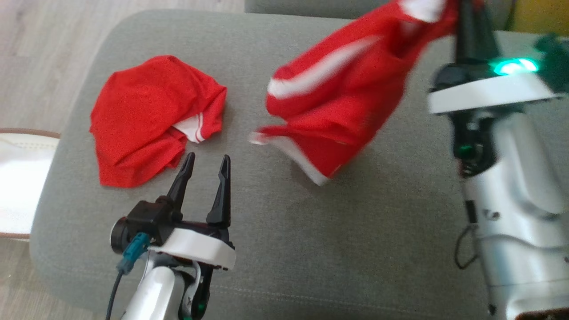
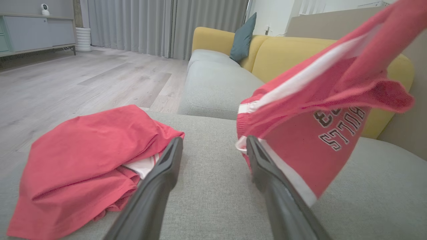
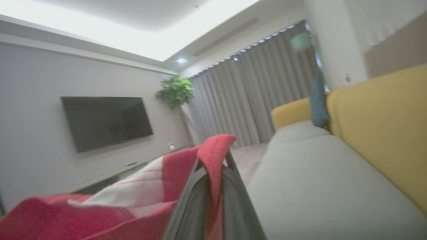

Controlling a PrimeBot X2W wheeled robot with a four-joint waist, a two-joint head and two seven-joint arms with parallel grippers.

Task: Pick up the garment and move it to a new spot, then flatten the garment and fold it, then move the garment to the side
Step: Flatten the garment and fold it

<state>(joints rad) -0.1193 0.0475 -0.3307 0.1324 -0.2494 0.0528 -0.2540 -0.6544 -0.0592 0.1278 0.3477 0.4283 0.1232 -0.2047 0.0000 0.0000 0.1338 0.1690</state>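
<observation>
A crumpled red cloth (image 1: pixel 151 120) lay at the left of the grey sofa cushion (image 1: pixel 311 249). Just beside it, the left tool (image 1: pixel 208 157) stood released and empty. Further right, the red Bulls garment (image 1: pixel 342 102) hung above the cushion, pinched in the clenched right tool (image 3: pixel 213 160).

The garment (image 1: pixel 342 102) was red with white stripes and dark lettering; the pile (image 1: pixel 151 120) red with white trim; the seat (image 1: pixel 311 231) grey; my fingers (image 1: pixel 221 191) black.

Heaped garment (image 1: pixel 146 115) lies left of hanging garment (image 1: pixel 338 102).
</observation>
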